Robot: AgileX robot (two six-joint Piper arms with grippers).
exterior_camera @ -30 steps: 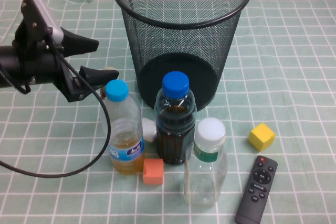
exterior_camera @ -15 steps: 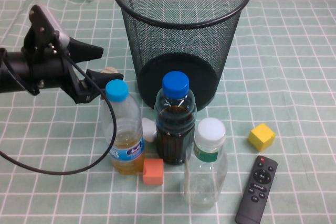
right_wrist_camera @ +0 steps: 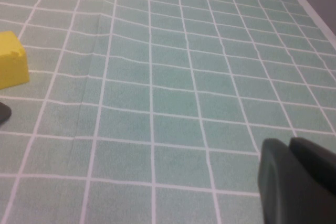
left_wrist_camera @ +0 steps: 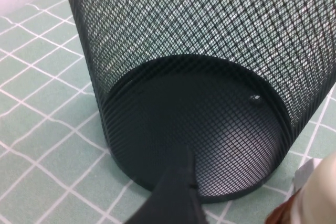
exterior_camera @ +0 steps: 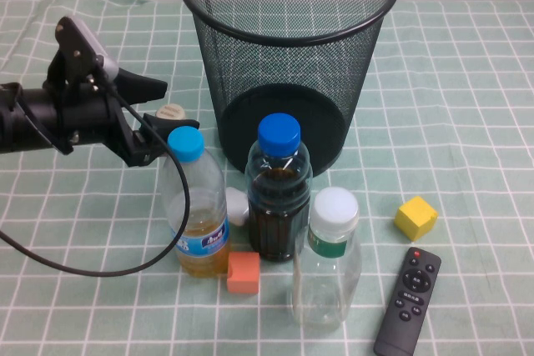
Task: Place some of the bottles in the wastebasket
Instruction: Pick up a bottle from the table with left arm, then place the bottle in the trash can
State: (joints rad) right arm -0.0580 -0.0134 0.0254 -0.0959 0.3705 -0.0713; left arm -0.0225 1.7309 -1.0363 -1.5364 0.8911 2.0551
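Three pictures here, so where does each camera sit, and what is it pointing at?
High view: raised on the robot's own side, angled down at the wastebasket, bottles and checked cloth; the left arm shows, its left gripper open around a small beige-capped bottle.
Left wrist view: on the left arm, facing the wastebasket's mesh wall; one dark finger shows.
Right wrist view: on the right arm, out of the high view, low over cloth; the shut right gripper shows.
Shared: the yellow block appears in the high and right wrist views.

left end effector (exterior_camera: 161,103) spread beside wastebasket (exterior_camera: 288,56)
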